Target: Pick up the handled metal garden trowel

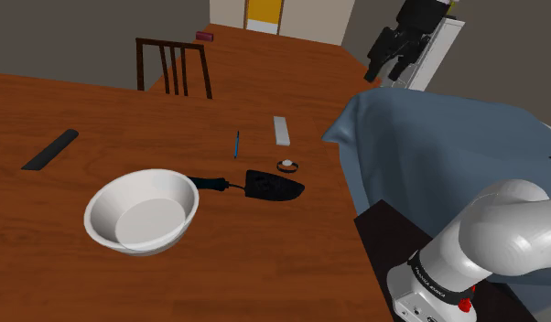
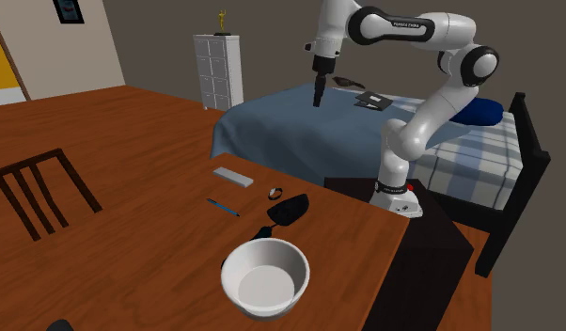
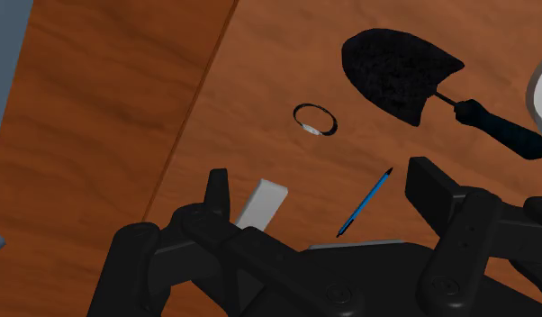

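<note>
While the jaws hang open high over the counter (image 1: 72, 274), the descent should straddle the trowel (image 1: 275, 187) crosswise at its black handle (image 1: 210, 182), clear of the bowl (image 1: 109, 197) alongside.

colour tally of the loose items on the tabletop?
Black: 3 (trowel, ring with a pale patch, flat strip)
White: 1 (bowl)
Grey: 1 (block)
Blue: 1 (pen)
Total: 6
</note>
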Controlling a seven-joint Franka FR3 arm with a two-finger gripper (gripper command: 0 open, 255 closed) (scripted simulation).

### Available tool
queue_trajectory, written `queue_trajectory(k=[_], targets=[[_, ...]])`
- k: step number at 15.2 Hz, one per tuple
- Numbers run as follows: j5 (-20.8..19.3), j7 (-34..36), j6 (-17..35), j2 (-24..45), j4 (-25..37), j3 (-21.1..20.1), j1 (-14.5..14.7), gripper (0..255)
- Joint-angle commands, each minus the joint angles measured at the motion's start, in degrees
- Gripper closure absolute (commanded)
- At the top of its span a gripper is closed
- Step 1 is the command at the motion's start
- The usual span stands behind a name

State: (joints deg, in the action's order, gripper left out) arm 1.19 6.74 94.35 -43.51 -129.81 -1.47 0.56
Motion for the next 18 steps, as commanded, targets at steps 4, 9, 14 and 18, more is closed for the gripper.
queue_trajectory(k=[4, 9, 14, 18], targets=[[0.13, -0.22, 3.46, 4.43, -0.05, -2.13, 1.39, 0], [-0.17, -0.39, 8.82, 12.41, 0.79, -5.76, 3.42, 0], [-1.38, -0.13, 13.53, 21.01, 2.75, -9.42, 5.14, 0], [-3.19, 0.49, 16.71, 28.25, 5.07, -12.30, 6.39, 0]])
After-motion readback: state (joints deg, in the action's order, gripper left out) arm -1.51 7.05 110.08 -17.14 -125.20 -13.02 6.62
